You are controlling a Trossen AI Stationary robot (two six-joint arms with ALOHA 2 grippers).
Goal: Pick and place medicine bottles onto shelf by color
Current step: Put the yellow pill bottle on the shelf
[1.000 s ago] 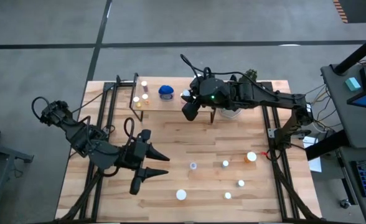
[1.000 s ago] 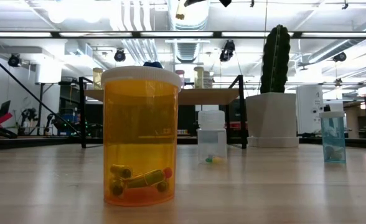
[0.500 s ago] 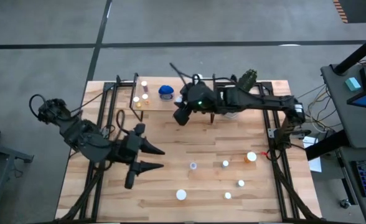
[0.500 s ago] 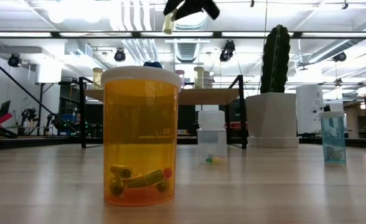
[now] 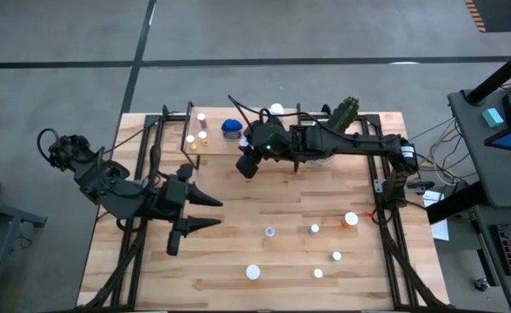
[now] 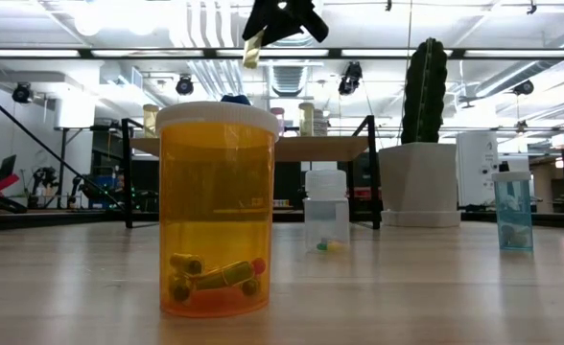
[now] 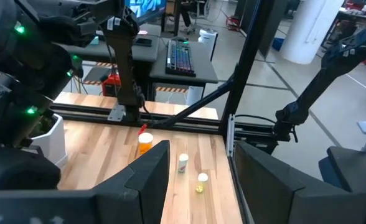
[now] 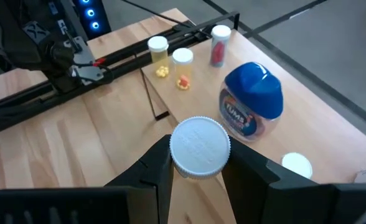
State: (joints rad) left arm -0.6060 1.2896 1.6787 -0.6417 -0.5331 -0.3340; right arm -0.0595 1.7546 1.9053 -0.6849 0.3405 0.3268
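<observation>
Your right tool point(image 8: 198, 163) is clamped on a white-capped bottle point(image 8: 200, 145): in the right wrist view the two dark fingers point(image 8: 155, 167) press the bottle from either side just under the cap, and only the cap top shows. In the low view the same tool point(image 6: 280, 17) hangs high over the counter with a pale bottle point(image 6: 251, 50) tilted between its tips. From above it sits at the shelf point(image 5: 205, 146), over its near edge, just beside the blue bottle point(image 5: 232, 129).

Judge the bottle as light, stiff plastic with a smooth round wall, so it can twist or slip if you squeeze off-centre. Keep the pinch across the widest part of the body, close under the cap, and set it down upright; a tall narrow bottle will likely tip if released while tilted.

On the shelf beyond the held bottle stands the blue bottle point(image 8: 253, 107), squat and probably heavier, with three small white-capped bottles point(image 8: 183, 68) farther along. Leave clearance from all of them; they look easy to knock over.

Your left tool point(image 5: 195, 213) waits high over the counter point(image 5: 299, 261), well apart from the shelf on the near side, its fingers spread with nothing between them. More small bottles point(image 5: 315, 229) stand on the counter farther from the shelf still; an orange one point(image 6: 218, 209) fills the low view.
</observation>
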